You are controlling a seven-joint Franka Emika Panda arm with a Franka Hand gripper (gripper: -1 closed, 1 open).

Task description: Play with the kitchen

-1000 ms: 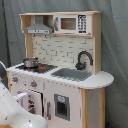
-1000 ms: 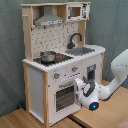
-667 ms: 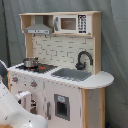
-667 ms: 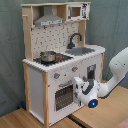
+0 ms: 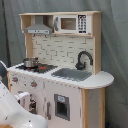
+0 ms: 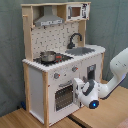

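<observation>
So the kitchen [image 5: 60, 70] fills most of the frame in both exterior views. It's smooth white panels framed in pale, matte wood, boxy overall, with a rounded end on the counter at the sink side. The back wall has a printed brick or tile pattern. A curved black faucet [image 5: 83, 59] arches over a grey rectangular sink [image 5: 72, 74], and next to that is a dark stovetop [image 5: 40, 67] with a small shiny metal pot [image 5: 31, 62] sitting on it. Up top there's a silvery, wedge-shaped hood [image 5: 39, 27] on the first exterior view's left and a little microwave [image 5: 72, 23] with a dark window beside it. Round knobs [image 6: 56, 76] line the front panel, and the oven door [image 6: 65, 96] below has a dark window with what look like rack lines. The whole thing stands on a light wooden tabletop [image 6: 107, 112].

The arm is glossy white plastic with rounded joints. In the second exterior view it comes in from the right edge, and the gripper [image 6: 80, 83] is right up against the front of the kitchen, at the top right corner of the oven door, just under the knobs. I can't tell whether the fingers are spread or pressed together. In the first exterior view only a white chunk of arm [image 5: 15, 110] shows, lower left.

Compared to a second ago, basically nothing has changed: arm in the same spot, oven door the same, pot not budged.
</observation>
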